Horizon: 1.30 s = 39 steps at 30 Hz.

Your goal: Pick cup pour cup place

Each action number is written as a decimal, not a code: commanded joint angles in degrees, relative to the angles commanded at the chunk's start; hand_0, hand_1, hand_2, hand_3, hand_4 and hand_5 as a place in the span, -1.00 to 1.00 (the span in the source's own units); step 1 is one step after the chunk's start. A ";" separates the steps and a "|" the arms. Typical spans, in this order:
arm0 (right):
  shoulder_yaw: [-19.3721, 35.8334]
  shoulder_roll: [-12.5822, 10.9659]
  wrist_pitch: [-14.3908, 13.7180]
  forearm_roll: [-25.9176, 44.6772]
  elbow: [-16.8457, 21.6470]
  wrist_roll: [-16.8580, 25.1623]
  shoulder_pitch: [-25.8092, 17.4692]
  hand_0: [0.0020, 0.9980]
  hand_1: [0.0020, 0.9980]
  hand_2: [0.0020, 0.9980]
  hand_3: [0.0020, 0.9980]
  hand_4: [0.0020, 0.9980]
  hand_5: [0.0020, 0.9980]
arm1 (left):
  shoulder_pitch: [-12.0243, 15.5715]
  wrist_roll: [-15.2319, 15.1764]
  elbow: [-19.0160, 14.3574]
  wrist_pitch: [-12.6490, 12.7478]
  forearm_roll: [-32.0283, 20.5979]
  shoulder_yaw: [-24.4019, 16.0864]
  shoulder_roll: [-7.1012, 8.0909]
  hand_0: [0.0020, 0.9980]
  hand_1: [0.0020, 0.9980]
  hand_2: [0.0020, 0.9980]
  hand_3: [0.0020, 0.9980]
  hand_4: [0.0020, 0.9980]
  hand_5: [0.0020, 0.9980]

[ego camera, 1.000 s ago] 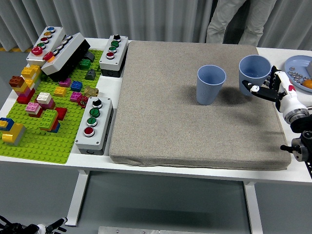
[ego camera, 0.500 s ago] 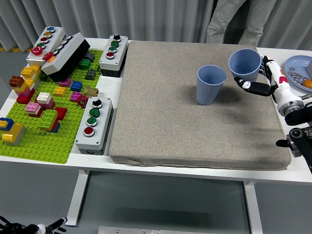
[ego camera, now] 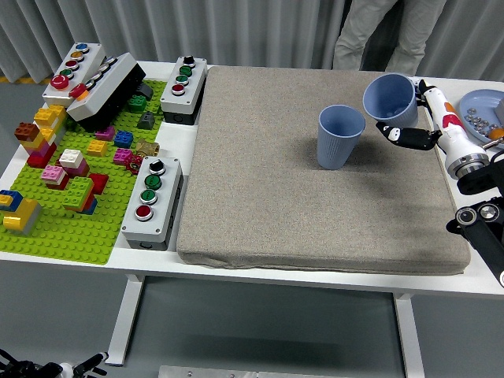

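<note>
Grey curtains hang behind a white table [ego camera: 260,272], and a person's legs [ego camera: 386,35] in light trousers stand at its far side. Most of the table is covered by a big grey mat [ego camera: 315,165]. From the right side comes the robot's right hand [ego camera: 421,118], white and black, and its fingers are wrapped around a blue cup [ego camera: 390,98]. This held cup is up off the mat and tipped over to the left, so its open mouth leans away from the hand. Just left of the hand and a little nearer stands a second blue cup [ego camera: 340,137], upright on the mat, with its mouth open to the top. The rim of the held cup is near the standing cup's rim, above it and to its right, and the two do not touch. Right of the hand, at the table's edge, sits a blue plate [ego camera: 472,102] with small shiny bits and something orange on it. Far to the left of the hand lies a green brick board [ego camera: 79,228] with many coloured blocks [ego camera: 75,185] stuck on it. Grey button boxes [ego camera: 152,201] with round coloured buttons sit on and beside the board. The left hand is only partly in the picture, at the bottom left edge.
</note>
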 joint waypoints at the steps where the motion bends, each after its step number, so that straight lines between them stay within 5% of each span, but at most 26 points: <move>1: -0.27 0.04 -0.09 -0.54 0.14 -0.08 -0.04 0.42 0.21 0.01 0.21 0.43 -0.76 | 0.02 0.01 0.00 0.00 -0.01 0.00 0.00 0.70 0.74 0.77 0.54 0.20 1.00; 39: -1.40 -0.11 -1.94 -14.71 0.79 -1.94 1.04 0.33 0.20 0.00 0.17 0.42 -0.77 | -0.21 0.00 0.00 0.04 0.15 -0.21 0.09 0.70 0.74 0.77 0.54 0.20 1.00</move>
